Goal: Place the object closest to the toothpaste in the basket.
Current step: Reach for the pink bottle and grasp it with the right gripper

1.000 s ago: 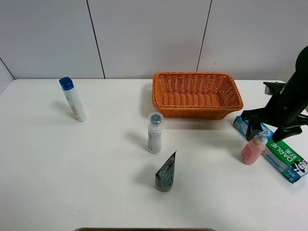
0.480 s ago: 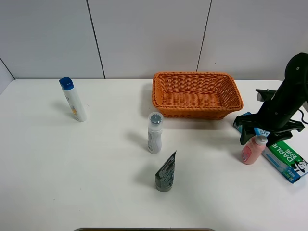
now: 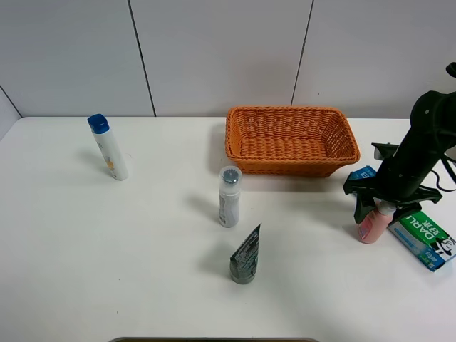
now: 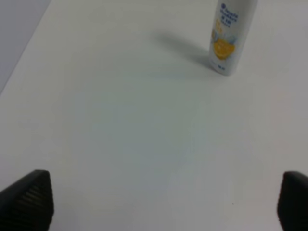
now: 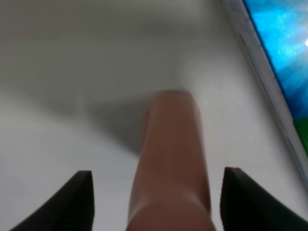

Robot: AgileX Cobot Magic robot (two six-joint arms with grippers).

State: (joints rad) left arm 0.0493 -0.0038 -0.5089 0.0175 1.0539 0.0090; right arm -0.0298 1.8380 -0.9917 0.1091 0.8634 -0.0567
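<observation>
The black right gripper hangs with its fingers apart on either side of the small pink plastic bottle, which stands just left of the green cardboard toothpaste box and nearer than the orange wicker basket, while the left gripper is also spread wide.

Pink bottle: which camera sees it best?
The high camera. It shows the pink bottle sharp, standing right beside the toothpaste box. The right wrist camera gives only a blurry close-up of it, and the left wrist camera misses it completely.
</observation>
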